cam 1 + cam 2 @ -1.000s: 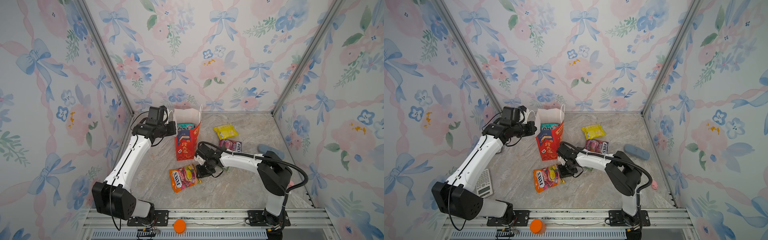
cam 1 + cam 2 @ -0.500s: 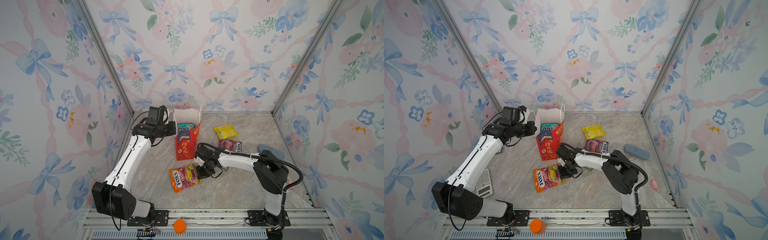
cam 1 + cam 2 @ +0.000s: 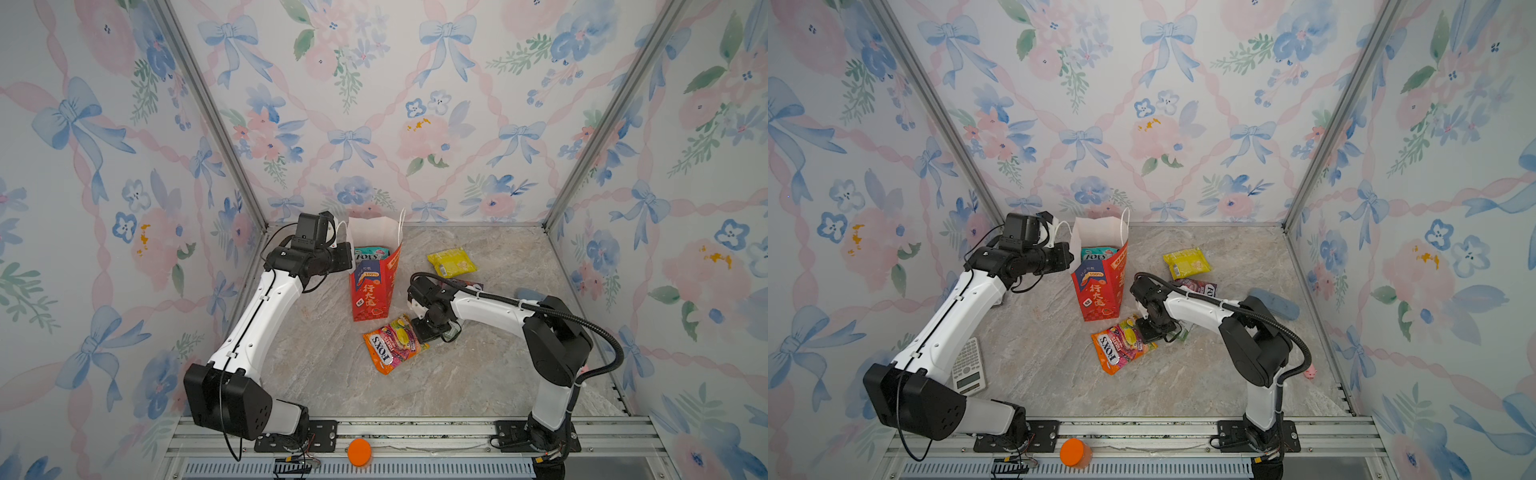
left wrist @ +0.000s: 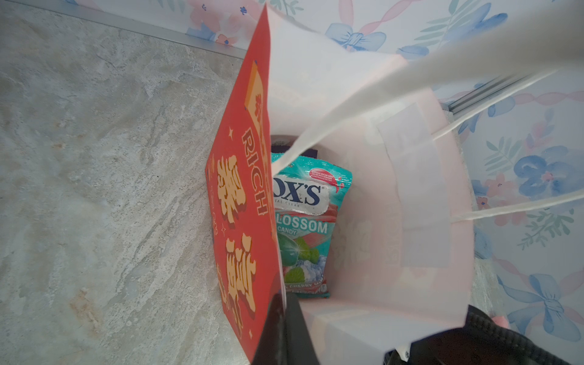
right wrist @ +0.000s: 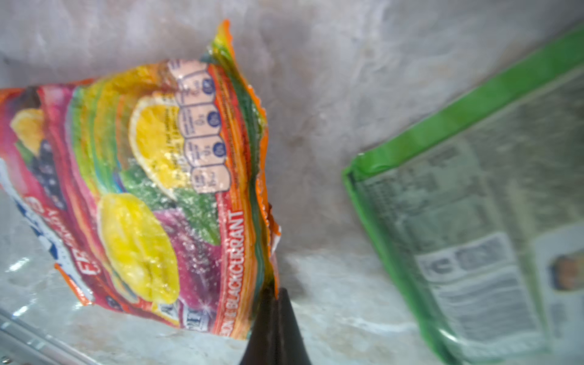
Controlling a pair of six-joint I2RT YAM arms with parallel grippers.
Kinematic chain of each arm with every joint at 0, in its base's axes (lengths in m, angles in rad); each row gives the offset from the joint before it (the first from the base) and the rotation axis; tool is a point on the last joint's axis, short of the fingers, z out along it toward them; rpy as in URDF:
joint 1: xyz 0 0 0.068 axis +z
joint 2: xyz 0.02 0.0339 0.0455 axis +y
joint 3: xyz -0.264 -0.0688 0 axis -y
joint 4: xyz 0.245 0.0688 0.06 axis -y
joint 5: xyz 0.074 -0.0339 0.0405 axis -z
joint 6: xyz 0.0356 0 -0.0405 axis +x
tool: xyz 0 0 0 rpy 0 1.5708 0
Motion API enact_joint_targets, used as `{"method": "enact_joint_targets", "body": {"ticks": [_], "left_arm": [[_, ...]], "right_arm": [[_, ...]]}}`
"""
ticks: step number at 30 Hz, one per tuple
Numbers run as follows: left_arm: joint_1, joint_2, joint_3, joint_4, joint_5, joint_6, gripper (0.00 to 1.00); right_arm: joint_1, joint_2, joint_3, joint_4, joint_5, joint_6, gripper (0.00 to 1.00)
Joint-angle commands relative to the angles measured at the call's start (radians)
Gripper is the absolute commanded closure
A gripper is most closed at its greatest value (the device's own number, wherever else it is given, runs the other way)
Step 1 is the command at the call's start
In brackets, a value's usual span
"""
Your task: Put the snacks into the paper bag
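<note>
Snack [image 4: 303, 221], teal, inside paper bag [image 4: 243, 196]

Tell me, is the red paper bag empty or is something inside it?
Not empty. In the left wrist view a teal FOX'S packet lies inside the open paper bag.

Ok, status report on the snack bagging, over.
Left gripper shut on paper bag rim, mouth open. Right gripper shut on orange packet edge. Green packet beside it, apart.
</note>
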Motion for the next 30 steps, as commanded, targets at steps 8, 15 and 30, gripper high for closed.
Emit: {"method": "enact_joint_targets", "body": {"ticks": [8,15,30], "left_arm": [[-0.006,-0.003,-0.021,-0.035,0.006,-0.012,1.0],[-0.006,-0.008,-0.028,-0.035,0.004,-0.011,1.0],[-0.005,-0.014,-0.035,-0.035,0.013,0.007,1.0]], "right_arm": [[-0.094,0.029,0.19,-0.061,0.078,-0.106,0.72],[-0.127,-0.155,0.013,0.165,-0.097,0.193,0.43],[-0.037,-0.402,-0.474,0.581,-0.093,0.851,0.28]]}}
